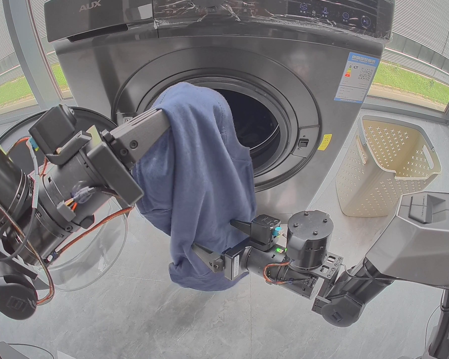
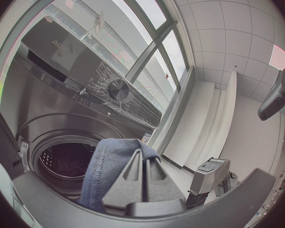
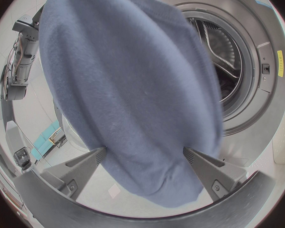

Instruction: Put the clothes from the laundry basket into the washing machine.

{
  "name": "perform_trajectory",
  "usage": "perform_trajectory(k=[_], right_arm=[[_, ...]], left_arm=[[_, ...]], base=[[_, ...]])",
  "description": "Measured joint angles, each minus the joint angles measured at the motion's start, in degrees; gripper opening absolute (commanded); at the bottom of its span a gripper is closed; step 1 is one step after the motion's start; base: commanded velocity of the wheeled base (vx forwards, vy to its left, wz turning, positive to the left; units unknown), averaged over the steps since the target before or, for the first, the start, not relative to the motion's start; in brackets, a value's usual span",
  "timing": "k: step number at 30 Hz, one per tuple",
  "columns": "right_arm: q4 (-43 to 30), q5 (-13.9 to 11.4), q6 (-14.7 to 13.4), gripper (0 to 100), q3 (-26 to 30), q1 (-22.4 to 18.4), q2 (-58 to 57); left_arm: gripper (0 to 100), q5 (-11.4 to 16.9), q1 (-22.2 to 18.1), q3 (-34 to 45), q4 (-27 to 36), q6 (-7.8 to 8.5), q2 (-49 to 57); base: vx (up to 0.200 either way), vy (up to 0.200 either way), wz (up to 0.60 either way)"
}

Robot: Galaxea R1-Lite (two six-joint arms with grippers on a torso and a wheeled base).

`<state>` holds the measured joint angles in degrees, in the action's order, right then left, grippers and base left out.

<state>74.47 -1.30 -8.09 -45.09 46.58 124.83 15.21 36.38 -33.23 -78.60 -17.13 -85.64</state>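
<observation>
Grey tiled floor (image 1: 134, 320), blue garment (image 1: 199, 175) clamped in left jaws, right jaws apart, windows (image 1: 419, 71) behind washing machine (image 1: 304, 71)

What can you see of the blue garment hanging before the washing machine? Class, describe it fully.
The blue garment is a soft, plain, knit-looking cloth with a stitched seam along one edge. It hangs limp and folded from the left gripper, whose jaws are shut on its top, before the open mouth of the washing machine. Its lower end sags between the open jaws of the right gripper. It is not yet inside the drum.
</observation>
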Motion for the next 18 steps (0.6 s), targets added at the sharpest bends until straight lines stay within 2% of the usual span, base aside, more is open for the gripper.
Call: perform_trajectory(k=[6,9,10,18], right_arm=[[-0.1,0.1,0.0,100,-2.4,-1.0,2.1],[-0.2,1.0,0.0,100,-4.4,-1.8,3.2],[-0.2,1.2,0.0,0,-5.0,-2.1,3.5],[-0.2,1.5,0.0,0,-7.4,-2.8,4.2]], left_arm=[[0,0.1,0.1,-0.2,0.1,0.0,0.7],[0,0.2,0.1,-0.2,0.1,-0.06,1.4],[0,0.2,0.1,-0.2,0.2,-0.11,1.7],[0,0.2,0.0,0.0,2.2,-0.39,3.5]], base=[[0.0,0.0,0.0],[0.0,0.0,0.0],[0.0,0.0,0.0],[0.0,0.0,0.0]])
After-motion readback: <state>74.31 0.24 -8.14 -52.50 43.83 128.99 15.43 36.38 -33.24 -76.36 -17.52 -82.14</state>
